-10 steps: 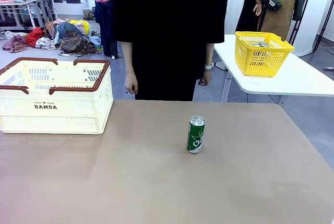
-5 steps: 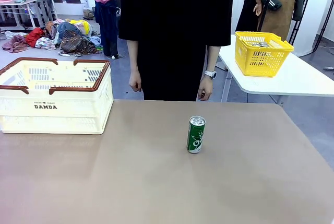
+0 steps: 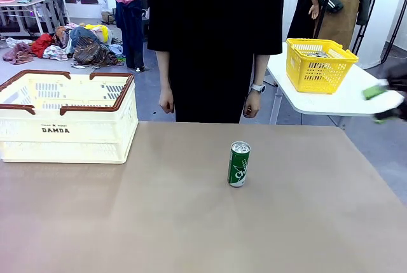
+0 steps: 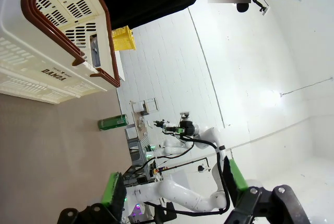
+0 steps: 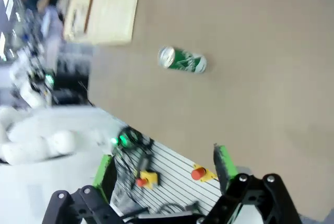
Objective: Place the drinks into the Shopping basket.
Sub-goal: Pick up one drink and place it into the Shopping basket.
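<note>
One of the drinks, a green can (image 3: 239, 164) with a silver top, stands upright near the middle of the brown table (image 3: 191, 228). The cream Shopping basket (image 3: 67, 119) with brown rim sits at the far left of the table, well apart from the can. My right gripper (image 3: 383, 104) shows blurred at the right edge, above and beyond the table's far right corner, jaws open. In the right wrist view the can (image 5: 182, 60) and basket (image 5: 102, 10) lie far beyond the open right gripper (image 5: 166, 171). In the left wrist view the left gripper (image 4: 175, 185) is open and holds nothing, with basket (image 4: 47, 51) and can (image 4: 112, 122) ahead.
A person in black (image 3: 216, 37) stands at the table's far edge with both hands hanging down. A smaller yellow basket (image 3: 320, 64) sits on a white side table (image 3: 356, 100) at the back right. Clothes lie piled on the floor (image 3: 76, 47) behind.
My right gripper has come into the front view at the right edge, blurred with motion. The person shifted slightly to the right. The can and the basket have stayed in place.
</note>
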`<state>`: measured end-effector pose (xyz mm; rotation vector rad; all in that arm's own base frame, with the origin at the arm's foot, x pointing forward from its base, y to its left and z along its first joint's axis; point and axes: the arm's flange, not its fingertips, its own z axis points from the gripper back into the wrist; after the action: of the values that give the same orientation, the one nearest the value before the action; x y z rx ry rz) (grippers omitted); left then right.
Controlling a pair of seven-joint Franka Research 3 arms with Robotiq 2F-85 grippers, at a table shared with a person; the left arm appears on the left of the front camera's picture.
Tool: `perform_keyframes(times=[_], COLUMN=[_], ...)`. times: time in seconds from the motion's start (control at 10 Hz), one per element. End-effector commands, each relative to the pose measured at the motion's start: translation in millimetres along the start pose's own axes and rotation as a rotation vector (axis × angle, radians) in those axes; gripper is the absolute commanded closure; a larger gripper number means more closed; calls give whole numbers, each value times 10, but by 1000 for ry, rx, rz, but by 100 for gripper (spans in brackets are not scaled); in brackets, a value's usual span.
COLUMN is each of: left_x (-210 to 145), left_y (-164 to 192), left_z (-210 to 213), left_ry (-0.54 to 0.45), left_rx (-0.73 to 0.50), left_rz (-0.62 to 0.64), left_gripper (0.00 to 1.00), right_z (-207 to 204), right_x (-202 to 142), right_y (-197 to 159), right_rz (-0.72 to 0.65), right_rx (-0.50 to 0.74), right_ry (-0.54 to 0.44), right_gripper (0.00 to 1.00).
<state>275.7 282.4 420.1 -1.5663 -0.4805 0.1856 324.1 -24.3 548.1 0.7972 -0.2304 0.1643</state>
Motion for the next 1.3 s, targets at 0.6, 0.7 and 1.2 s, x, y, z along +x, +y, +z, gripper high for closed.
perform_keyframes(times=[0.6,0.7,1.2], left_x=[-43,-43,-43], left_y=[-21,-21,-21], left_z=[-7,-7,-7], left_ry=[-1,-1,-1], left_rx=[-16,-16,-16], left_rz=[-8,-8,-8], left_gripper=[0,0,0], right_z=[-1848,-1875,-2089], right_x=[229,376,388], right_y=[1166,1240,1282], right_rz=[506,524,444], right_rx=[-569,-506,-570], right_ry=[300,459,376], right_gripper=[0,0,0])
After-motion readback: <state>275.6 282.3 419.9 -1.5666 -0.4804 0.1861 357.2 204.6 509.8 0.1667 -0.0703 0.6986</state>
